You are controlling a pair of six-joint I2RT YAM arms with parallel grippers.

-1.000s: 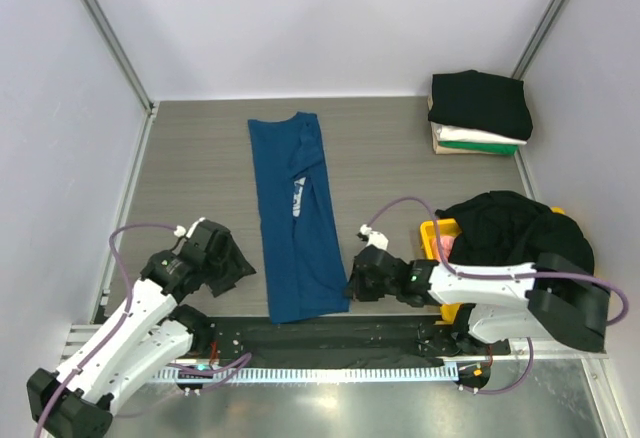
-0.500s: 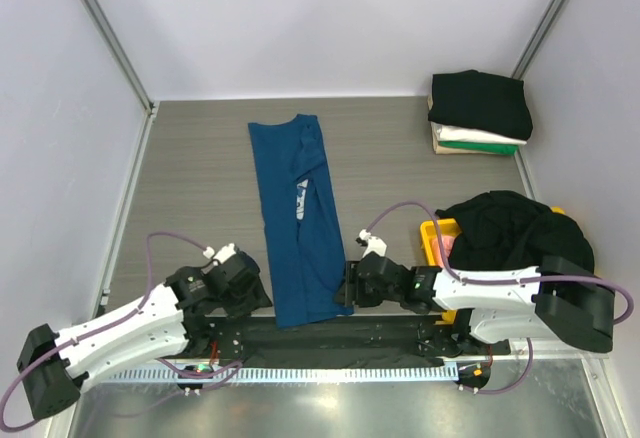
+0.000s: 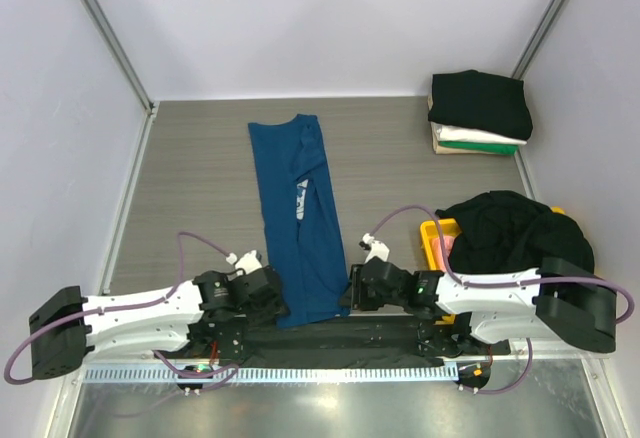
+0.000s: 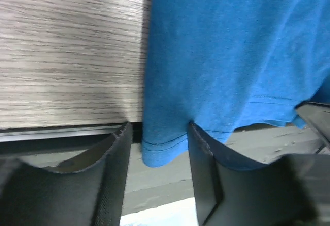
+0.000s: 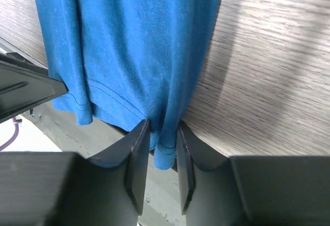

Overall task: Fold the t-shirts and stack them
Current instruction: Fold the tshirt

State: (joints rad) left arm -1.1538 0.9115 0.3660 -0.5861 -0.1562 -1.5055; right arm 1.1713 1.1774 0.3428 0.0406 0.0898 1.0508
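Note:
A dark blue t-shirt [image 3: 298,216] with a small white print lies folded into a long strip down the middle of the table, its hem hanging over the near edge. My left gripper [image 3: 274,295] is at the hem's left corner. In the left wrist view the left gripper [image 4: 159,129] is open, the blue hem corner [image 4: 164,151] between its fingers and touching only the right one. My right gripper [image 3: 351,288] is at the hem's right corner. The right wrist view has the right gripper [image 5: 163,126] narrowly open around the rolled hem edge [image 5: 166,154].
A stack of folded shirts [image 3: 480,110], black on top, sits at the back right. A yellow bin [image 3: 434,235] at the right holds a crumpled black shirt [image 3: 512,228]. A black strip and a toothed rail run along the table's near edge [image 3: 330,350].
My left arm has swung right and down to the hem's left corner, its jaws narrowing. My right gripper was shut, opened, and has narrowed again around the hem, shifting slightly toward the near edge.

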